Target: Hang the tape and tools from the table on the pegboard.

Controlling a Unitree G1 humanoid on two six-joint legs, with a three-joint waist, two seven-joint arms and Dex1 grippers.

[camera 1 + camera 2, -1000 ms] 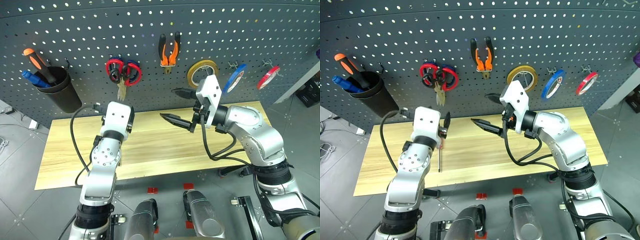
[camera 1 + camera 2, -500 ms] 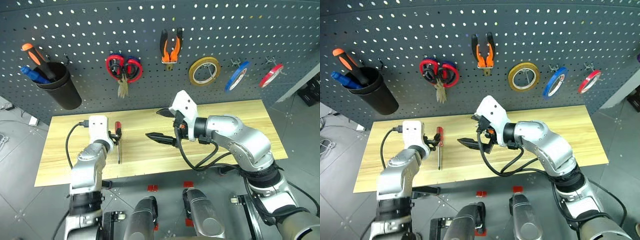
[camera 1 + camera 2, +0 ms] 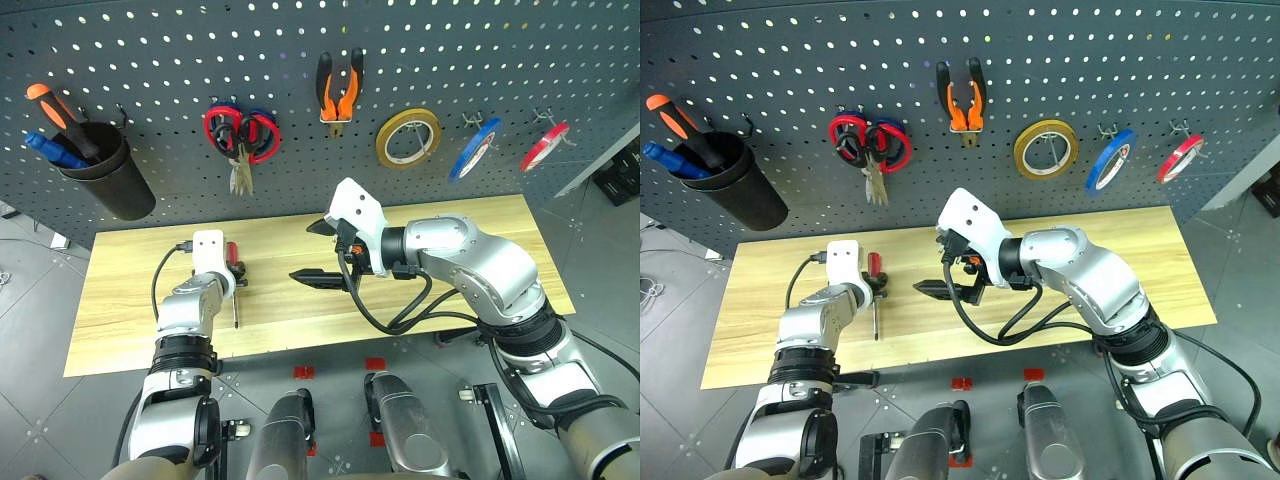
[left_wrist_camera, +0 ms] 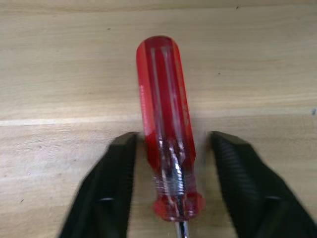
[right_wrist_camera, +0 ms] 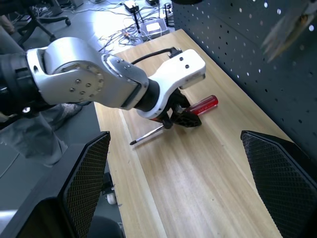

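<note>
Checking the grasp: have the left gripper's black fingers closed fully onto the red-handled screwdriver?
No: a gap shows between one finger and the red-handled screwdriver.

Even, bright overhead light — soft short shadows under the tools on the pegboard (image 3: 150, 60) and the arms on the table (image 3: 120, 300). Head views bow the board's hole rows at the edges. In the left wrist view the fingers (image 4: 109, 193) blur; the screwdriver (image 4: 166, 139) handle carries streaks of glare.

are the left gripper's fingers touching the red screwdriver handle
Apart on one side at least: the left wrist view shows the fingers flanking the red screwdriver handle, with bare table showing between the handle and one finger.
</note>
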